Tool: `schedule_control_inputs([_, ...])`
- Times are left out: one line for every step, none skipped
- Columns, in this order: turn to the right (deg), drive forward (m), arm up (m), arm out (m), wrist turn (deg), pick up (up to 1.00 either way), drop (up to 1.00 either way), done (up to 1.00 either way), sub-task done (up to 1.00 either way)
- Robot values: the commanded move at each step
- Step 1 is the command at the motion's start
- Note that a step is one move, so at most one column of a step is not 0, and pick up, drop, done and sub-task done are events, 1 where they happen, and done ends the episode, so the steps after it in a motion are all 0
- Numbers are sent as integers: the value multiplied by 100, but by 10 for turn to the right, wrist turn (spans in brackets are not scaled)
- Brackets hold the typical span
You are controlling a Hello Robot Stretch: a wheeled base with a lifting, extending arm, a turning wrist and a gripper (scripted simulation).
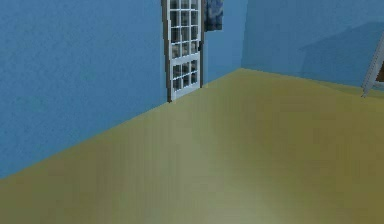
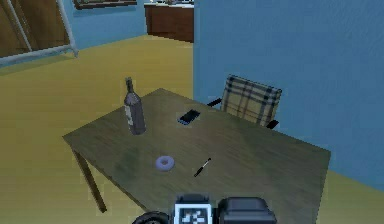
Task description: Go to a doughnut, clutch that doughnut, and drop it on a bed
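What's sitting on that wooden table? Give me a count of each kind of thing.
Bottle: 1
Ring-shaped doughnut: 1
Dark flat slab, perhaps a phone: 1
Thin dark stick, perhaps a pen: 1
Total: 4

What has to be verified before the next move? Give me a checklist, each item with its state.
1. Doughnut found: ok. The doughnut, a grey-purple ring, lies on the wooden table.
2. Room around it: ok. The pen lies apart from it and the bottle stands farther back.
3. Arm lined up: cannot tell. The marker sits at the bottom edge, right of the ring.
4. What the jaws hold: cannot tell. Their far end cannot be made out.
5. Way to a bed: cannot tell. Ahead lie yellow floor and a white glazed door.
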Motion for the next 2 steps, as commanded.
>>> schedule_control_inputs([0, 0, 0, 32, 0, 0, 0, 0, 0])
schedule_control_inputs([0, 0, 0, 0, 450, 0, 0, 0, 0])
